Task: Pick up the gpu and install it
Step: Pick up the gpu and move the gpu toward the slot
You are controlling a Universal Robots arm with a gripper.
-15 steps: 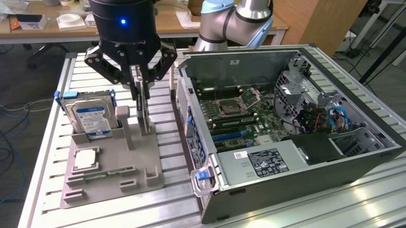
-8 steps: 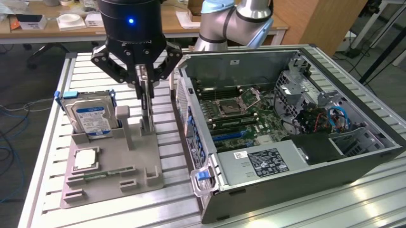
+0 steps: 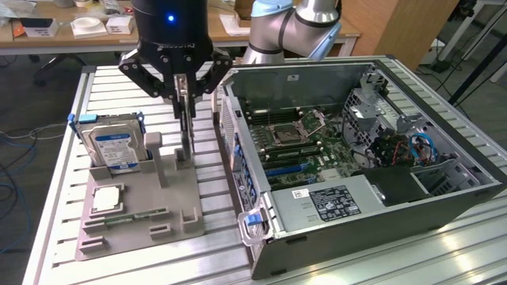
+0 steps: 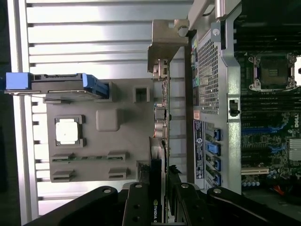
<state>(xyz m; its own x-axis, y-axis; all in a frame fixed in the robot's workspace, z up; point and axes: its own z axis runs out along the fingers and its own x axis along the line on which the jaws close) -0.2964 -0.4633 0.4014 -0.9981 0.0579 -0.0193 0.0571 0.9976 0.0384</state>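
Observation:
The gpu [image 3: 187, 127] is a thin dark card seen edge-on, standing upright over the grey holder block [image 3: 139, 234]. My gripper [image 3: 184, 98] comes down from above and is shut on the card's top edge, one finger on each side. The card's lower end reaches a slotted post of the block; I cannot tell whether it still sits in the slot. In the wrist view the gpu [image 4: 158, 155] runs away from the gripper [image 4: 159, 192], with its metal bracket at the far end. The open computer case [image 3: 443, 202] stands beside it, its motherboard [image 3: 313, 142] exposed.
A silver hard drive [image 3: 116, 147] with a blue-white label stands in the block at the exterior view's left. A processor chip [image 3: 107, 199] and a slim memory stick [image 3: 127, 218] lie in the block's recesses. The case's side wall [image 3: 237, 148] stands close to the gpu.

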